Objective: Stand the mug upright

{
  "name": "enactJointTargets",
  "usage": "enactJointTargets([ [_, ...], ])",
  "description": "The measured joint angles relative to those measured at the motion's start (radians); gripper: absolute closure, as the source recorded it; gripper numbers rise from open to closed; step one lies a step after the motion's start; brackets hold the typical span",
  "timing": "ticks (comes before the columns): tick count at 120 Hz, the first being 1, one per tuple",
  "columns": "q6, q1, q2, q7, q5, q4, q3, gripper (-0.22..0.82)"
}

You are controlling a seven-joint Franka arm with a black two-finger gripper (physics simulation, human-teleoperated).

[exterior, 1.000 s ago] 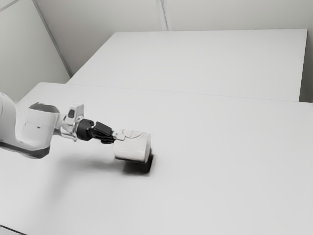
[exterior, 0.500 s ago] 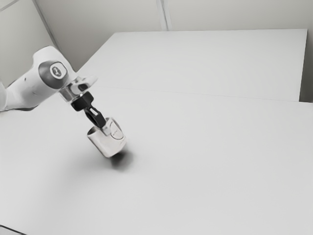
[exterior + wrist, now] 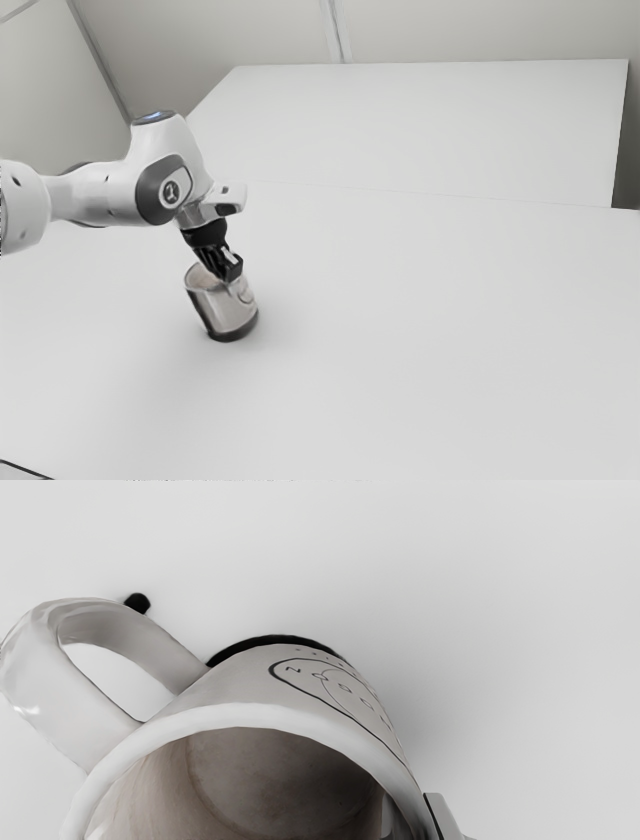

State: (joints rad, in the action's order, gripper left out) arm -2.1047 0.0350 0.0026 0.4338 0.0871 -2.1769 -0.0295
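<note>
Jaws tight on the mug (image 3: 225, 695), N-like squiggle (image 3: 293, 669) in its outlined drawing (image 3: 345, 687).

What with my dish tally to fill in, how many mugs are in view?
1. The mug is at the gripper, its wall between the fingers, mouth up but leaning toward the exterior view's left, above the nearer table.
</note>
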Motion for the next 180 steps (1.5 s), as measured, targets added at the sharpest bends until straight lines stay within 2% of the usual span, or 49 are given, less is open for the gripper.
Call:
enactJointTargets([
  [19, -0.079, -0.043, 0.006, -0.078, -0.009, -0.042, -0.003, 0.76],
  [45, -0.121, -0.071, 0.011, -0.148, -0.003, -0.048, 0.001, 0.32],
  [60, -0.122, -0.053, -0.006, -0.177, -0.002, -0.034, 0.000, 0.18],
  [72, -0.082, -0.037, -0.008, -0.195, 0.000, 0.044, 0.000, 0.11],
  [94, 0.073, -0.001, 0.047, -0.223, 0.004, 0.290, 0.000, 0.05],
  [113, 0.230, 0.082, 0.098, -0.242, 0.002, 0.516, 0.008, 0.02],
  [128, 0.333, 0.078, 0.121, -0.253, 0.000, 0.640, 0.009, 0.01],
  [148, 0.410, 0.060, 0.128, -0.265, -0.013, 0.683, 0.008, 0.01],
  [180, 0.460, 0.060, 0.128, -0.277, -0.021, 0.684, 0.008, 0.00],
])
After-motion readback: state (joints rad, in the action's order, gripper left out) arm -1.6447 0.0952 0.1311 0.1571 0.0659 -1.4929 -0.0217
